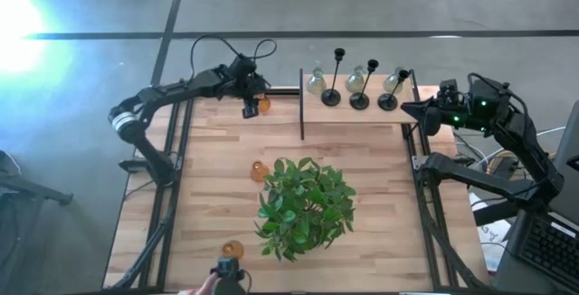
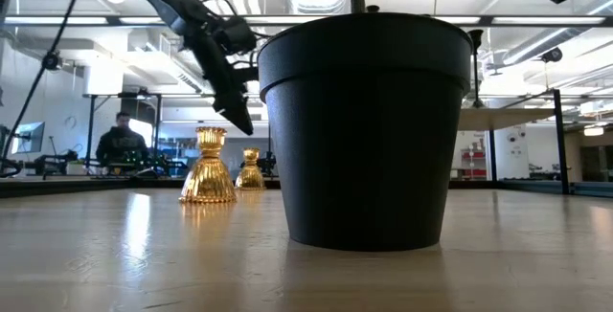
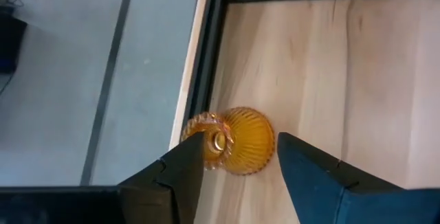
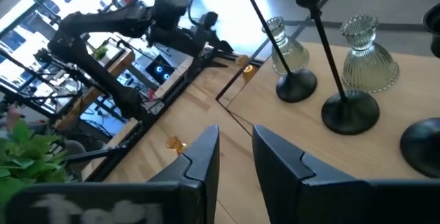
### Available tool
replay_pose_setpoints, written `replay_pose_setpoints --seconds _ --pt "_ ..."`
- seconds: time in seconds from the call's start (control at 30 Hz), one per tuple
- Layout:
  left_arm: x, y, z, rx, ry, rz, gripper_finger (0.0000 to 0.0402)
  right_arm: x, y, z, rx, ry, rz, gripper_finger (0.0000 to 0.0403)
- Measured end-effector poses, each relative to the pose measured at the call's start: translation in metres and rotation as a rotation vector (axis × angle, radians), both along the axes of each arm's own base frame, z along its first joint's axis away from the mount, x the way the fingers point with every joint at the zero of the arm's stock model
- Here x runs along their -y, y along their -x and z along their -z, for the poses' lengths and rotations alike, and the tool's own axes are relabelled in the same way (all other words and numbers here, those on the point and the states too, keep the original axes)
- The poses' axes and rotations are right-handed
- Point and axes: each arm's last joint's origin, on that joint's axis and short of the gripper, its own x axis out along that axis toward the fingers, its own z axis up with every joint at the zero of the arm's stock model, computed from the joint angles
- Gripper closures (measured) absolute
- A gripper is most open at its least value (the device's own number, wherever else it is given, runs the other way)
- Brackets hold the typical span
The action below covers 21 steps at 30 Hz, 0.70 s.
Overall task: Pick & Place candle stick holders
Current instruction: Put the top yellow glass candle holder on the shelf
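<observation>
One amber glass holder (image 3: 237,141) stands upright on its base at the table's far left, also seen in the high view (image 1: 263,105). My left gripper (image 3: 239,147) hangs above it, open, with a finger on either side, clear of it in the low view (image 2: 241,121). A second amber holder (image 1: 259,170) stands by the plant, and a third (image 1: 232,250) near the front edge. Three black thin-stemmed holders (image 1: 359,100) and three clear glass ones (image 1: 355,80) stand on a raised shelf (image 1: 362,117). My right gripper (image 1: 410,108) waits open and empty at the shelf's right end.
A leafy green plant (image 1: 303,204) in a black pot (image 2: 364,130) fills the table's middle. A dark upright frame (image 1: 301,105) marks the shelf's left end. A person's hand (image 1: 194,288) shows at the front edge by the low camera, and a person (image 2: 120,140) sits in the room behind.
</observation>
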Motion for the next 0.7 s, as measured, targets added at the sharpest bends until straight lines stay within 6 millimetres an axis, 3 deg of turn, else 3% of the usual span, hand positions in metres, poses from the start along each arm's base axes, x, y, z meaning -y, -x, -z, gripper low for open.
replay_pose_setpoints --seconds 0.3,0.5,0.7 --pt "-0.009 -0.008 0.003 -0.083 0.117 -0.046 0.0236 -0.005 0.006 -0.004 0.026 0.02 0.001 0.033" --pt "0.001 0.007 -0.007 0.158 0.276 -0.235 0.0237 -0.009 0.011 -0.004 0.042 0.031 0.003 0.0327" --pt "0.026 0.034 0.031 0.349 0.273 -0.325 0.0236 -0.008 0.012 -0.004 0.041 0.033 0.009 0.0334"
